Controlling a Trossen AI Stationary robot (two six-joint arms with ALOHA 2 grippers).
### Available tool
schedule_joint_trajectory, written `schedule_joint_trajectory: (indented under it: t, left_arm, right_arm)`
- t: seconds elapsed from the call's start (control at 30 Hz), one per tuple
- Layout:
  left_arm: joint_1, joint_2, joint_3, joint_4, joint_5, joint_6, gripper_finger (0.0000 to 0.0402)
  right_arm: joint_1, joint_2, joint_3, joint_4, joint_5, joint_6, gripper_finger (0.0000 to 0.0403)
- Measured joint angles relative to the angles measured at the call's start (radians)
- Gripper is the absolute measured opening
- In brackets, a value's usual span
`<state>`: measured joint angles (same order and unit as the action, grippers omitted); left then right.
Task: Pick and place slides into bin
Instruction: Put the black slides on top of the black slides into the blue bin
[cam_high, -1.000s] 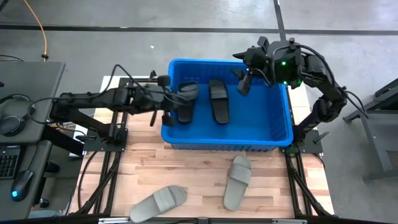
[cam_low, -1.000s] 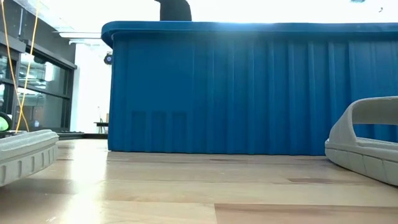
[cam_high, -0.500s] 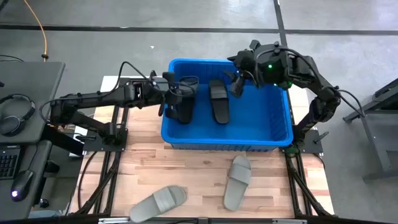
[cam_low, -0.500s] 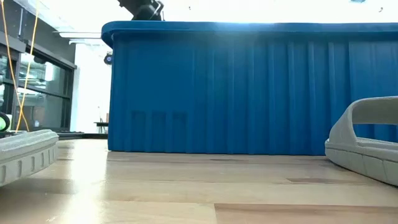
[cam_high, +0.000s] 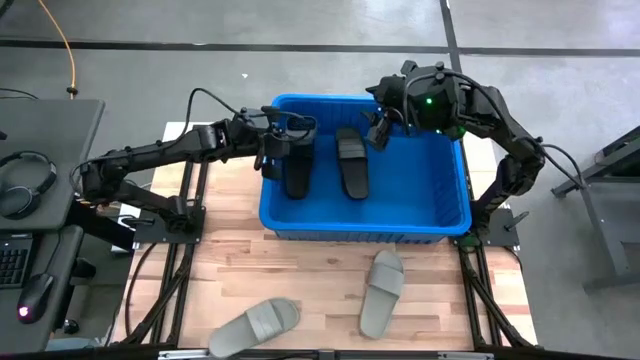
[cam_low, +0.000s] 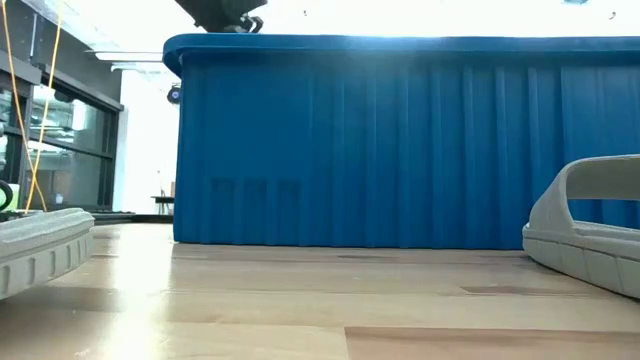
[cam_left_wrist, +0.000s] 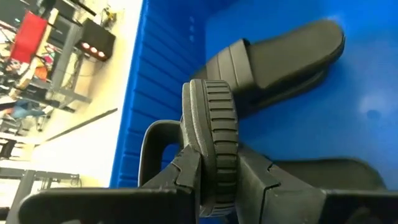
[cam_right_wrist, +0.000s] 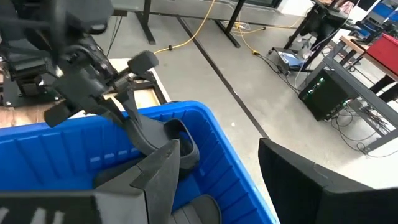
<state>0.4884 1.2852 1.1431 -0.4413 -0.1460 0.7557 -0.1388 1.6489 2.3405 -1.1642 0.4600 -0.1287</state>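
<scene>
Left gripper (cam_high: 275, 150) is clamped on a black slide (cam_left_wrist: 211, 140), edge-on between its fingers, over the left end of the blue bin (cam_high: 455, 215); two more black slides (cam_high: 351, 160) lie inside; right gripper (cam_high: 378, 128) hangs open over the bin's far rim; two grey slides (cam_high: 381, 292) sit on the table (cam_high: 320, 265) in front.

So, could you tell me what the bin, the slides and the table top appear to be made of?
Bin: likely moulded plastic, bright blue, slightly glossy, with ribbed walls and a rolled rim.
Black slide in the left gripper: probably foam or soft rubber, matte, with a ridged edge.
Grey slides: apparently the same, matte.
Table top: light wood planks with visible grain.
</scene>
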Motion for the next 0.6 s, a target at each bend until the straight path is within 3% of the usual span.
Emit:
schedule_joint_trajectory:
  t: [0.6]
  left_arm:
    - [0.016,0.06,0.0,-0.003,0.002,0.053,0.0065]
  right_arm:
    - [-0.005,0.0,0.0,-0.042,-0.096,0.017,0.0208]
